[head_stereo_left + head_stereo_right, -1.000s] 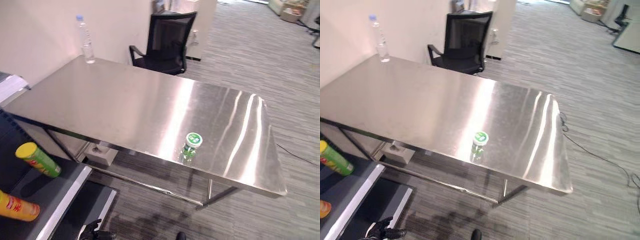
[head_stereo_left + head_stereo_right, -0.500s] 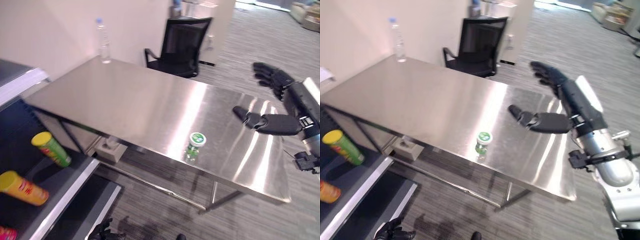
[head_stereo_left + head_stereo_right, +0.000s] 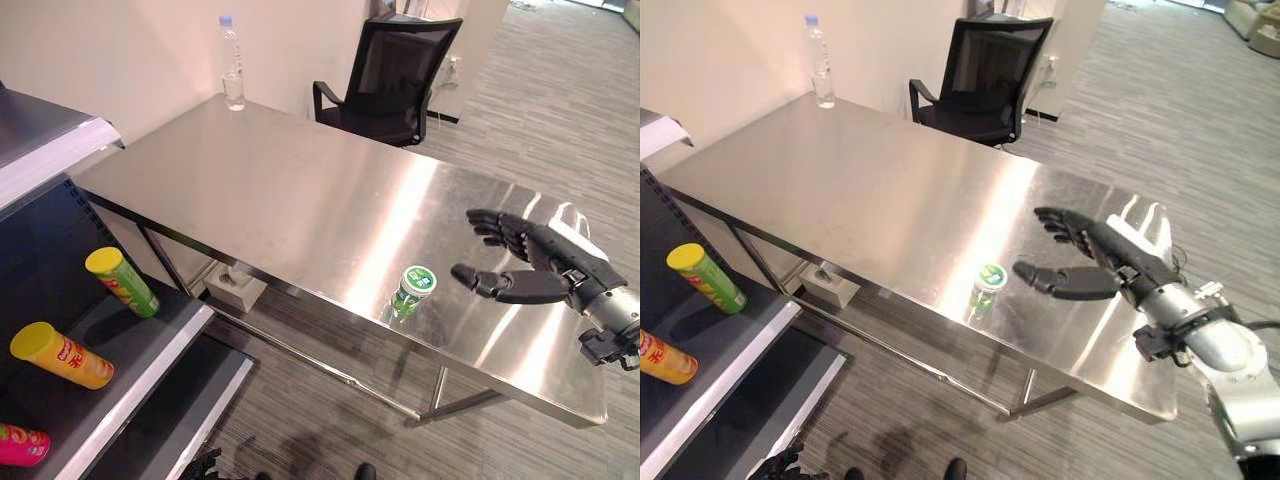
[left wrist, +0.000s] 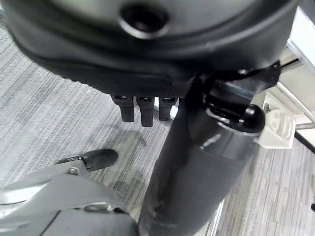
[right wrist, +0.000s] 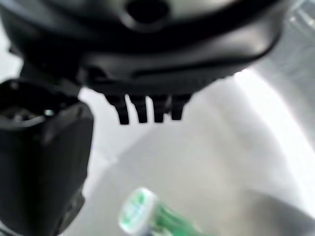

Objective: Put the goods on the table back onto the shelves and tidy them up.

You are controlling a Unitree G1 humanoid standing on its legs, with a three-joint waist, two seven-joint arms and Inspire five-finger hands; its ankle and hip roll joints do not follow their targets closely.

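Left eye view | small green-and-white-capped container (image 3: 412,291) stands upright on steel table (image 3: 300,200), at 9 o'clock just beside right hand (image 3: 530,270) | hand spread open, nothing held | right hand is judged nearer.

— What's different on my feed from a second ago?

— My right hand (image 3: 1095,265) wasn't in the head views then. Half a second ago it hung high, well off the green-capped bottle (image 3: 986,288). Now it's lower, over the table (image 3: 300,210), thumb just beside the cap, fingers spread.

— And the camera?

— My head has swung; more of the shelf (image 3: 150,370) shows, including a pink can (image 3: 22,445).
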